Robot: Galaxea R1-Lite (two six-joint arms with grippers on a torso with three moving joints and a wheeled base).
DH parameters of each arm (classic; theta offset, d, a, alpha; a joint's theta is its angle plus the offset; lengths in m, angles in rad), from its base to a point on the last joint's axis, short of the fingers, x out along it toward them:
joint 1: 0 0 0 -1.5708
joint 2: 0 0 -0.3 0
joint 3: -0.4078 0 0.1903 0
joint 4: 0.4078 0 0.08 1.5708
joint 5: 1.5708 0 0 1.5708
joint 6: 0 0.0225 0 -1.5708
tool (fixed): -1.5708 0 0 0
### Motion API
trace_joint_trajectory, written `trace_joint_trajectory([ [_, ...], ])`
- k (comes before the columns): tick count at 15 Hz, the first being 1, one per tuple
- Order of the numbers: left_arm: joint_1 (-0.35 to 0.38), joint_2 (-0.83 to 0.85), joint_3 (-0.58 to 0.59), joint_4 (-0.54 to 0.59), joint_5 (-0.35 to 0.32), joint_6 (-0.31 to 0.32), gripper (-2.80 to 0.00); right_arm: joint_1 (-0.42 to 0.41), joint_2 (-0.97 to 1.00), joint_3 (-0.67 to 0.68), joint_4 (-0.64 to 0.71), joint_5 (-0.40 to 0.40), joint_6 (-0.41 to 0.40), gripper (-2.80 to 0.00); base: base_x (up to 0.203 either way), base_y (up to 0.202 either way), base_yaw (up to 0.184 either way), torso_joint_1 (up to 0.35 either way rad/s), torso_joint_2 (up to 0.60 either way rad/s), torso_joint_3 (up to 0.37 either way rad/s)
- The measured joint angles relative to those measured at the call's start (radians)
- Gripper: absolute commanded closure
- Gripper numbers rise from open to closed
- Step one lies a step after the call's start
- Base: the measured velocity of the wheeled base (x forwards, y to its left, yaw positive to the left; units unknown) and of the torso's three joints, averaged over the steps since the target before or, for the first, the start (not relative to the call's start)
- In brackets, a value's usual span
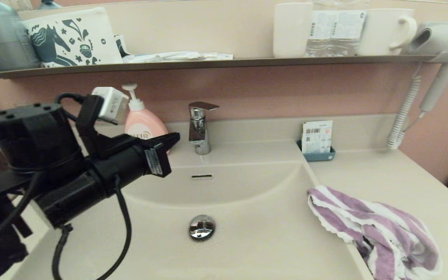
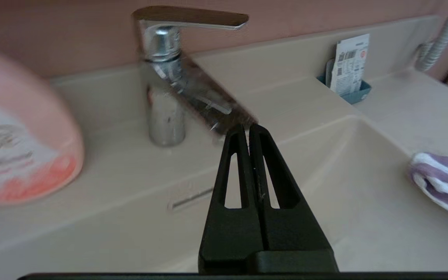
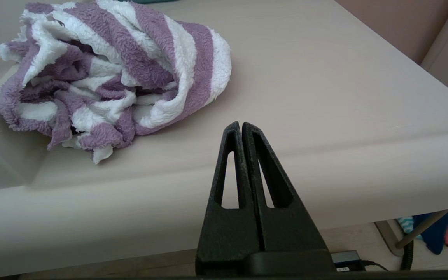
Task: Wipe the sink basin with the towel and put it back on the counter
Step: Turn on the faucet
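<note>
- The towel (image 1: 371, 229), striped purple and white, lies bunched on the tabletop (image 1: 395, 179) to the right of the sink basin (image 1: 247, 241), one fold draped over the basin's right rim.
- In the right wrist view the towel (image 3: 111, 74) is a loose crumpled heap, with nothing touching it.
- The left gripper (image 2: 248, 130) hangs above the basin's back left part, jaws pressed together with nothing between them, tips pointing at the chrome faucet (image 1: 200, 127).
- In the head view, the left gripper (image 1: 171, 140) sits just in front of the pink soap dispenser (image 1: 143, 116) and left of the faucet.
- The right gripper (image 3: 240, 128) is low at the tabletop's front edge, near the towel but apart from it, jaws closed and empty; the head view does not show it.
- The basin holds its round chrome drain plug (image 1: 202, 226) in the middle and the slot overflow hole (image 1: 201, 177) on the back wall.
- A small blue tray (image 1: 317, 154) with a packet stands at the back of the tabletop.
- On the dark shelf (image 1: 224, 63) above: a white mug (image 1: 387, 31), a bottle and a pouch.
- A hair dryer (image 1: 441, 42) hangs at far right.
</note>
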Motion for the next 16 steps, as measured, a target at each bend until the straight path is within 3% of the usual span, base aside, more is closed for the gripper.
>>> trace_joint_trajectory([
  [6, -0.046, 0.147, -0.243, 0.172, 0.039, 0.04, 0.0, 0.0, 0.0, 0.0, 0.0, 0.0, 0.0, 0.0, 0.0, 0.0, 0.0, 0.0, 0.0, 0.0],
  [12, -0.108, 0.273, -0.431, 0.191, 0.072, 0.046, 0.0, 0.0, 0.0, 0.0, 0.0, 0.0, 0.0, 0.0, 0.0, 0.0, 0.0, 0.0, 0.0, 0.0],
  [16, -0.113, 0.317, -0.471, 0.187, 0.073, 0.091, 0.0, 0.0, 0.0, 0.0, 0.0, 0.0, 0.0, 0.0, 0.0, 0.0, 0.0, 0.0, 0.0, 0.0],
])
